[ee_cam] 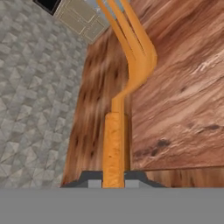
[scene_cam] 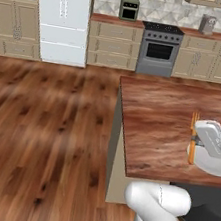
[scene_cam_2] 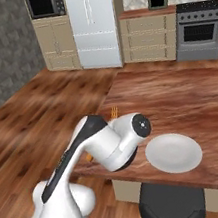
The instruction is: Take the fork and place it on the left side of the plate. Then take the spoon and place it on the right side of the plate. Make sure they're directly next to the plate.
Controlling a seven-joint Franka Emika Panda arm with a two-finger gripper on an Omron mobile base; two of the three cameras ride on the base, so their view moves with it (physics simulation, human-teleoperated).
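My gripper (ee_cam: 113, 177) is shut on the handle of the orange fork (ee_cam: 131, 52), whose tines point away from the hand. In the left base view the fork (scene_cam: 192, 145) runs lengthwise over the wooden counter (scene_cam: 156, 120), just left of the pale round plate (scene_cam: 209, 163), with my hand above both. From the right base view the fork's tines (scene_cam_2: 114, 112) poke out behind my arm, and the plate (scene_cam_2: 173, 153) lies flat to the right of it near the counter's front edge. Whether the fork touches the wood I cannot tell. The spoon is out of view.
The counter's left edge (scene_cam: 119, 109) drops to the wood floor close beside the fork. A dark round stool (scene_cam_2: 170, 201) stands below the counter's front edge. Cabinets, a stove (scene_cam: 159, 49) and a white fridge (scene_cam: 62, 14) line the far wall.
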